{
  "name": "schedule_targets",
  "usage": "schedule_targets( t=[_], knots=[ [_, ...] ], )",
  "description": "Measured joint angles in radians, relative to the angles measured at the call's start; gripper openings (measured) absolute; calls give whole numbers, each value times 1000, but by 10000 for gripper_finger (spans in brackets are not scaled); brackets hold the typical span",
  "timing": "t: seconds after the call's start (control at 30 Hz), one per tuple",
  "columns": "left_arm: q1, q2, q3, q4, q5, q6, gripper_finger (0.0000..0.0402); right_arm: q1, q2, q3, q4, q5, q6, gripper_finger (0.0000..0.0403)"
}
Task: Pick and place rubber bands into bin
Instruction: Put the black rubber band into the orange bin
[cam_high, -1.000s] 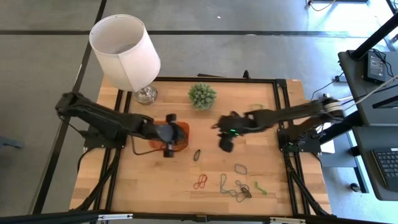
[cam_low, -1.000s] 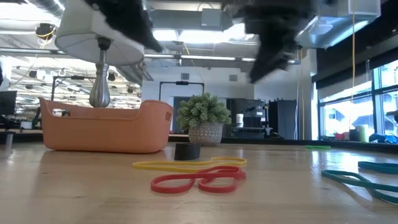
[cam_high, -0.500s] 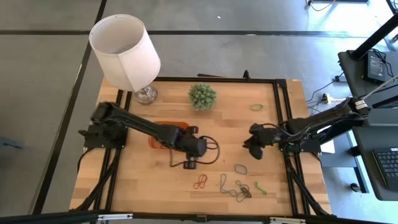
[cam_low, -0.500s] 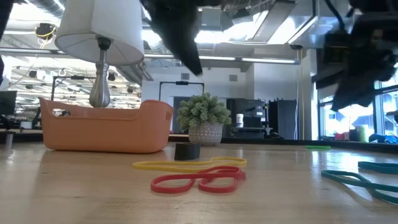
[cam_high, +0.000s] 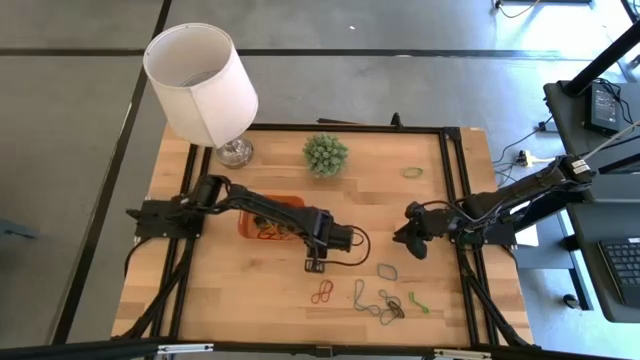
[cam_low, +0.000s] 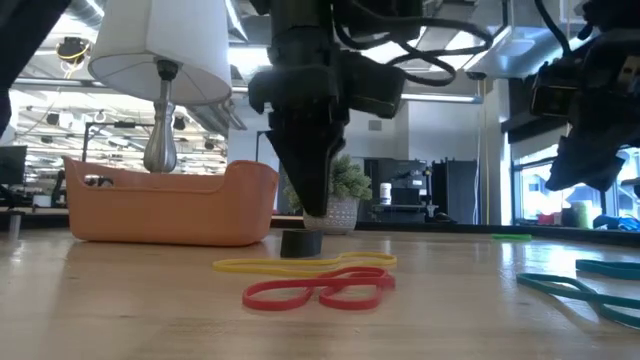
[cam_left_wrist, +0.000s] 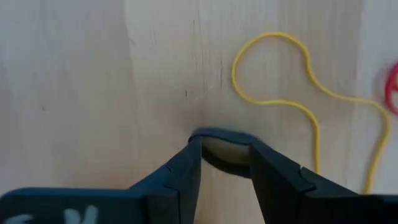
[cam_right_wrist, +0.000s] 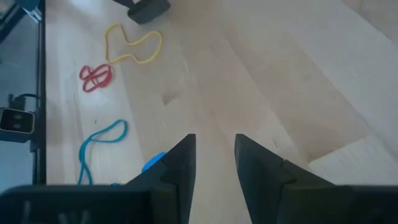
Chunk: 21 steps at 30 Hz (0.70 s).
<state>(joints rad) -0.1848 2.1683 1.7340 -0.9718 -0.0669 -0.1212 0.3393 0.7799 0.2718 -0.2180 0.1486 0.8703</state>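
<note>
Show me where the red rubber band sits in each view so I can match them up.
High view: red rubber band near the table's front edge, just in front of the left hand.
Low view: red band in the centre foreground, before the yellow band.
Left wrist view: red band partly cut off, beyond the yellow band.
Right wrist view: red band beside the yellow band.
Shared landmark: the yellow band, indistinct from above.

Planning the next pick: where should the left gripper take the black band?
Take the black band across its near arc, coming from straight above. It sits low on the table, and the open left gripper straddles that arc, clear of the yellow band.
</note>
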Motion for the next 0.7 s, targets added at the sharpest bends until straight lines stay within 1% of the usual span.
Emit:
schedule_targets(
  t=[0.1, 0.23, 0.33, 0.43, 0.57, 0.7],
  knots=[
    [0, 16, 5, 0, -9, 36, 129, 0, -3, 0, 9, 0, -11, 115],
    [4, 32, 4, -15, -16, 45, 129, 0, -2, 0, 12, 0, -19, 115],
    [4, 44, 5, -10, -21, 87, 129, 0, -1, 0, 13, 0, -33, 115],
    [1, 56, 4, -12, -18, 116, 123, 0, 0, 0, 20, 0, -39, 115],
    [-3, 65, 4, -10, 4, 118, 93, 0, 3, 0, 19, 0, -40, 115],
    [-5, 69, 5, -7, 16, 118, 42, 0, 3, 0, 19, 0, -42, 115]
  ],
)
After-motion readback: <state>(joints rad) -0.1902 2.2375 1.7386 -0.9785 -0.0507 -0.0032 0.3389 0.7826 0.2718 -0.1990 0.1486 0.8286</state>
